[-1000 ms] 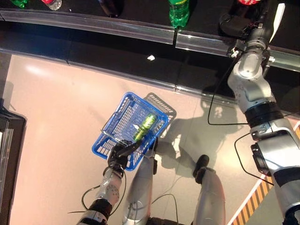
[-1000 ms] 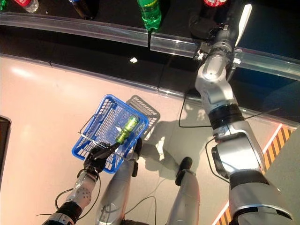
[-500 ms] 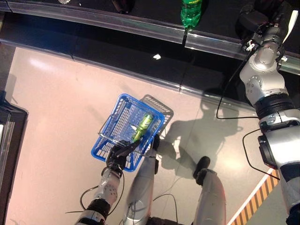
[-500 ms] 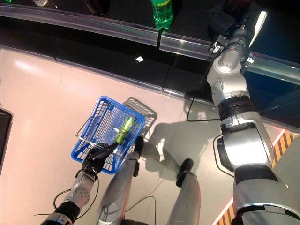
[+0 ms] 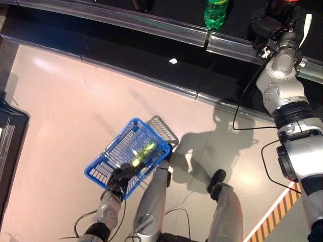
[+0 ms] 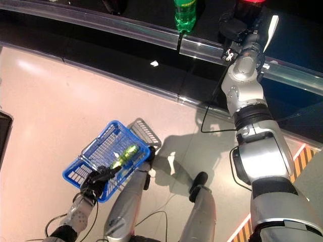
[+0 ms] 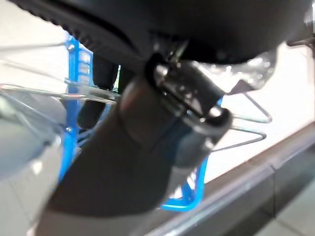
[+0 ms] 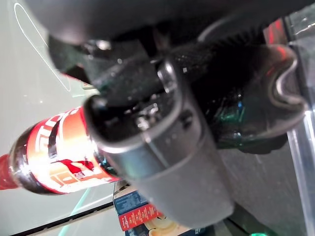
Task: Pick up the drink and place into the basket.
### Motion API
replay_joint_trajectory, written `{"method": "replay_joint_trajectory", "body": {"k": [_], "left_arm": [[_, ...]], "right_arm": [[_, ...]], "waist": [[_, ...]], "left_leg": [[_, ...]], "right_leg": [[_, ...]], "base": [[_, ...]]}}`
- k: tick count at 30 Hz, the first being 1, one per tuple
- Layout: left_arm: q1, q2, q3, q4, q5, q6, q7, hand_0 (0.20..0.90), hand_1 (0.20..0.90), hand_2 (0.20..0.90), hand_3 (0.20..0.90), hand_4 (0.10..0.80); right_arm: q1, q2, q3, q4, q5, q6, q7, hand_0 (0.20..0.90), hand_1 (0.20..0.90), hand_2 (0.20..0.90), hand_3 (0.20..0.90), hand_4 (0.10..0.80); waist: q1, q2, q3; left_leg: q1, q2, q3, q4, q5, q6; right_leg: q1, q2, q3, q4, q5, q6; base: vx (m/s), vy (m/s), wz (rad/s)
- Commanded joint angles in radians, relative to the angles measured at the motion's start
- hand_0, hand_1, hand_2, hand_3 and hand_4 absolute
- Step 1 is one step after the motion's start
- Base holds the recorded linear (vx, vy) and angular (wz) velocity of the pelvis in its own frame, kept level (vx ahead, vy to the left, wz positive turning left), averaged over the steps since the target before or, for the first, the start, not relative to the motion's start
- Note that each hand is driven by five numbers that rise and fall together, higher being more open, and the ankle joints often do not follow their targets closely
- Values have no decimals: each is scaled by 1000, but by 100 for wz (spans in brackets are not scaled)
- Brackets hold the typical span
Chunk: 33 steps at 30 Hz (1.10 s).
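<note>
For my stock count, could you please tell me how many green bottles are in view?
2: one green bottle lies in the blue basket; the other green bottle stands on the dark shelf. Others may be out of view.

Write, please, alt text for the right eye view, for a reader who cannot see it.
The left hand holds a blue basket by its wire handle; a green bottle lies inside. The right hand reaches onto the dark shelf, at a red-labelled bottle.

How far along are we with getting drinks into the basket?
One green bottle already lies in the blue basket, which the left hand carries by its wire handle. The right hand is up at the shelf, fingers curled round a red-labelled bottle. Left to do: bring that bottle down and drop it in the basket.
</note>
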Motion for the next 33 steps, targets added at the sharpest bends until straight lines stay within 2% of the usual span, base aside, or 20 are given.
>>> {"method": "replay_joint_trajectory", "body": {"k": [1,4,9,16,21,33], "left_arm": [[115,75,-40,-75,2,-89,-47,300,300,300,200,100],[109,73,-27,-90,-13,-109,-58,300,300,300,200,100],[92,60,22,-164,-113,-144,-118,300,300,300,200,100],[117,58,49,-384,-117,-199,-159,300,300,300,200,100],[134,78,59,-529,-115,-200,-165,300,300,300,200,100],[172,79,89,-683,-74,-214,-162,300,300,300,200,100]], "right_arm": [[-108,-73,-14,-286,-78,-187,15,300,300,300,200,100],[-77,-65,-27,-355,-105,-191,18,300,300,300,200,100],[68,-34,-96,-640,-194,-142,18,300,300,300,200,100],[273,62,-136,-976,-278,-99,108,300,300,300,200,100],[395,115,-138,-1065,-272,-114,202,300,300,300,200,100],[599,202,-79,-1197,-218,-95,312,300,300,300,200,100]], "waist": [[15,-7,-6],[7,-6,-6],[-30,-10,-6],[-58,-12,-6],[-63,-15,-6],[-48,-40,-61]], "left_leg": [[25,-29,-21,72,-87,54],[42,-26,-15,66,-87,55],[90,-18,3,81,-94,49],[138,-5,12,112,-78,41],[176,2,16,111,-59,35],[235,14,15,45,-44,31]], "right_leg": [[47,16,-22,-118,117,-56],[59,17,-20,-122,114,-58],[101,23,-9,-105,95,-71],[156,35,4,-87,76,-90],[213,40,1,-98,72,-98],[301,47,-31,-162,83,-98]], "base": [[-37,6,-2],[-58,13,-6],[-42,12,-6],[-21,15,-6],[-29,13,-5],[-3,0,0]]}}
